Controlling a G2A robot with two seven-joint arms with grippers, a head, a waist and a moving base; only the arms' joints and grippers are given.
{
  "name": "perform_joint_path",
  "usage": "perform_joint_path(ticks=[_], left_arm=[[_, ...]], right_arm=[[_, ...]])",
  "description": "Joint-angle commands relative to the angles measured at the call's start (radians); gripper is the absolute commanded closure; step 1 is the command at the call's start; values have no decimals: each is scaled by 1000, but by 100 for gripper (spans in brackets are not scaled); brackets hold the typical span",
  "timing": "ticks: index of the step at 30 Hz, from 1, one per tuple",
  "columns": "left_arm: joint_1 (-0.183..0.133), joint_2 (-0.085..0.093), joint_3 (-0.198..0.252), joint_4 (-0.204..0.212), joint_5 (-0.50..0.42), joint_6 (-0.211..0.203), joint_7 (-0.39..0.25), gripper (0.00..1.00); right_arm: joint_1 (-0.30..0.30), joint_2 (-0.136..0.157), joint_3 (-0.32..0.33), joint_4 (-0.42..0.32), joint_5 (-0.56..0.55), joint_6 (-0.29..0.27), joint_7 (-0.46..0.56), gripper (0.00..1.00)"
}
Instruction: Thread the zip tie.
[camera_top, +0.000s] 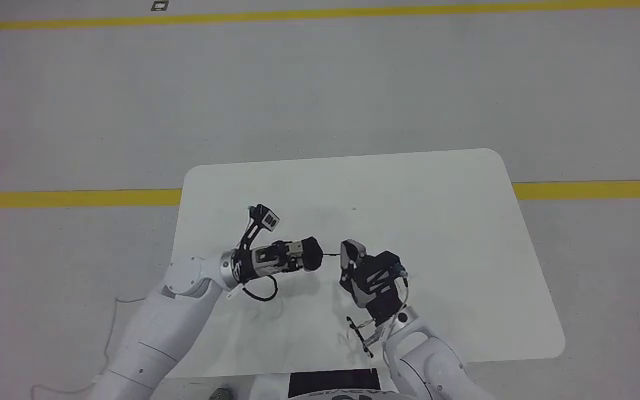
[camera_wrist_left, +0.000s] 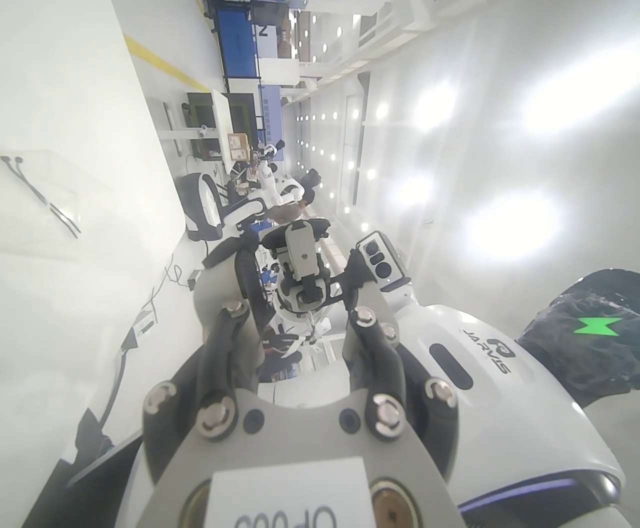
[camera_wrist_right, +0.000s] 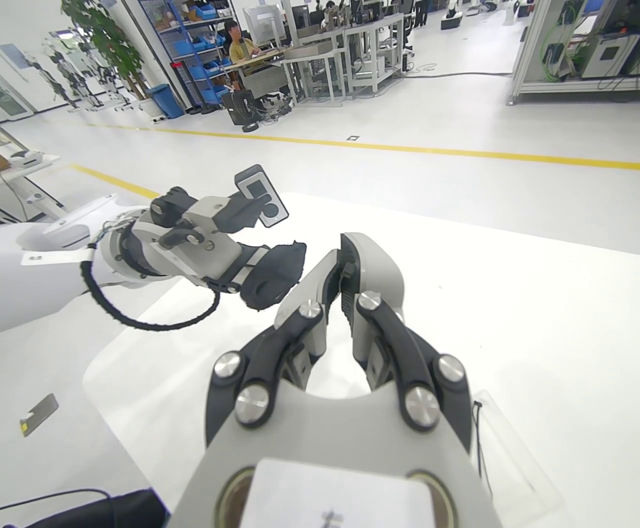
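Above the middle of the white table (camera_top: 450, 210), my right gripper (camera_top: 349, 256) is shut on the head end of a black zip tie (camera_wrist_right: 345, 270). Its thin strap (camera_top: 329, 253) runs level toward my left gripper (camera_top: 311, 252), which faces it a short way off. In the left wrist view the black-padded fingers (camera_wrist_left: 358, 267) stand apart, with the right gripper (camera_wrist_left: 302, 280) seen through the gap. The strap (camera_wrist_left: 336, 286) ends close to one of those fingers. The right wrist view shows the left gripper's black pads (camera_wrist_right: 275, 280) just beside my right fingertips (camera_wrist_right: 367, 260).
Spare black zip ties (camera_top: 358, 335) lie on a clear plastic bag near the table's front edge, under the right arm; they show as zip ties (camera_wrist_left: 41, 196) in the left wrist view. A black cable (camera_wrist_right: 150, 322) loops under the left wrist.
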Motion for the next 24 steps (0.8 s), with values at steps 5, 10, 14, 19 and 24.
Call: perform_joint_path(ticks=[5, 10, 14, 19, 24], left_arm=[[-9, 0, 14, 8, 18, 0, 5, 67], [-14, 1, 22, 11, 17, 0, 5, 70], [-17, 2, 26, 15, 15, 0, 6, 73], [-21, 4, 29, 22, 19, 0, 11, 76], [-23, 6, 34, 26, 22, 0, 16, 76]], right_arm=[[3, 1, -5, 0, -2, 1, 2, 100], [4, 1, -5, 0, -3, 0, 5, 100], [5, 2, -6, 0, -4, -2, 6, 100], [6, 3, -9, -2, -4, -4, 5, 100], [6, 4, -14, -5, -3, -11, 4, 100]])
